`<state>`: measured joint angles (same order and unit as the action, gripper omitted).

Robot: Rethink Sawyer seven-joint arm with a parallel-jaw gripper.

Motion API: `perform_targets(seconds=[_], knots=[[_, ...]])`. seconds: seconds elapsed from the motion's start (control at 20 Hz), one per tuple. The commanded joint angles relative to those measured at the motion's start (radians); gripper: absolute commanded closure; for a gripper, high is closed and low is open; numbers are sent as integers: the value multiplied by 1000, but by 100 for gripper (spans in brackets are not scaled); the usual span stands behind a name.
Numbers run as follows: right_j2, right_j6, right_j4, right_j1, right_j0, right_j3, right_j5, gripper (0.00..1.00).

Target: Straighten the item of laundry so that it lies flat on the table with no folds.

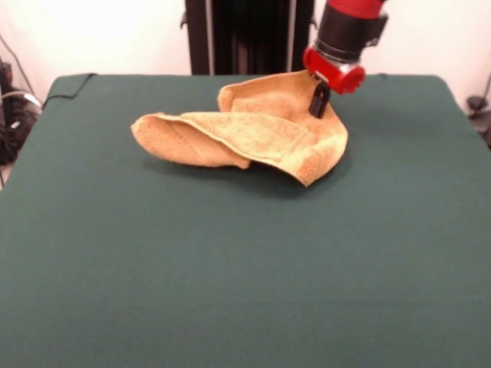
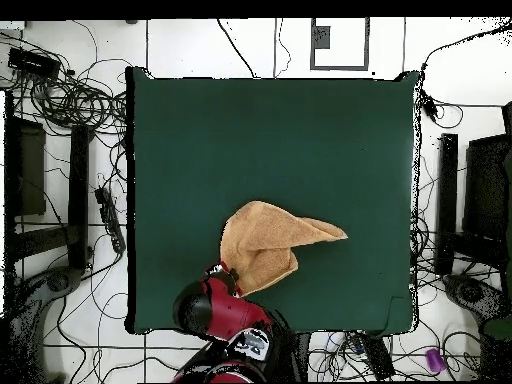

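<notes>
From the front, the towel [image 1: 253, 130] lies crumpled on the green worktop [image 1: 230, 268], in its far half and a little right of centre. One flap is folded over the rest and runs out to a rounded point at the left, while a thick doubled corner sags at the lower right. The red-and-black arm comes down from above, and its pincer [image 1: 319, 100] meets the towel's far right edge. A dark fingertip rests against the cloth, but whether the pincer is gripping the towel or merely touching it cannot be told.

From overhead, the towel [image 2: 265, 245] sits in the worktop's [image 2: 270, 140] lower half, near the middle. It is a folded mass with a narrow tip pointing right. The arm covers the towel's lower left corner, so the pincer's tips are hidden. No containers show on the worktop.
</notes>
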<state>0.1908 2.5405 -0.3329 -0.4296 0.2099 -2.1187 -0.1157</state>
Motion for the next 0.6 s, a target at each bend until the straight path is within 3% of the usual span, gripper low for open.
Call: perform_targets(seconds=[0.05,0.6], knots=[[-61,226,-170,94,79,122,8,100],[-32,207,-285,40,137,137,118,100]])
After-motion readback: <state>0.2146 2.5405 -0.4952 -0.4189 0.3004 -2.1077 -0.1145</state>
